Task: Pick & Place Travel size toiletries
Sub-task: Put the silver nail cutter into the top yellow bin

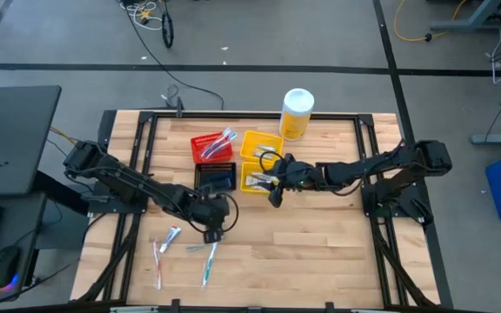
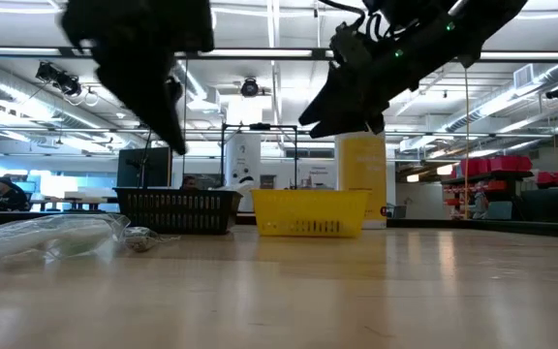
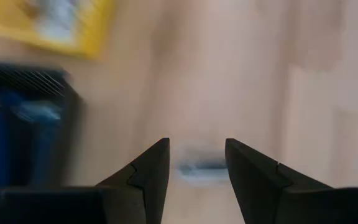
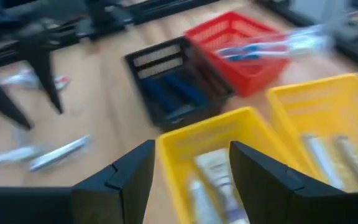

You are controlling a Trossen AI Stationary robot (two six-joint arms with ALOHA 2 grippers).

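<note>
My left gripper (image 1: 212, 231) (image 3: 196, 144) hangs open above the table's near middle. A small silver item (image 3: 201, 167) lies on the wood, seen blurred between its fingers. Toothbrushes (image 1: 209, 261) (image 1: 157, 259) and a small tube (image 1: 171, 236) lie on the table near it. My right gripper (image 1: 274, 189) (image 4: 191, 146) is open and empty above a yellow bin (image 1: 254, 179) (image 4: 253, 127). White tubes (image 4: 213, 168) lie inside that bin. The red bin (image 1: 212, 148) holds toothbrushes (image 4: 263, 50), and the black bin (image 1: 216, 176) holds dark blue razors (image 4: 173, 92).
A second yellow bin (image 1: 263, 144) with tubes sits beside the red one. The large yellow bottle (image 1: 297, 114) stands at the far edge behind the bins. In the low view a wrapped toothbrush (image 2: 51, 237) lies at the near left. Bare wood stretches across the table's near right.
</note>
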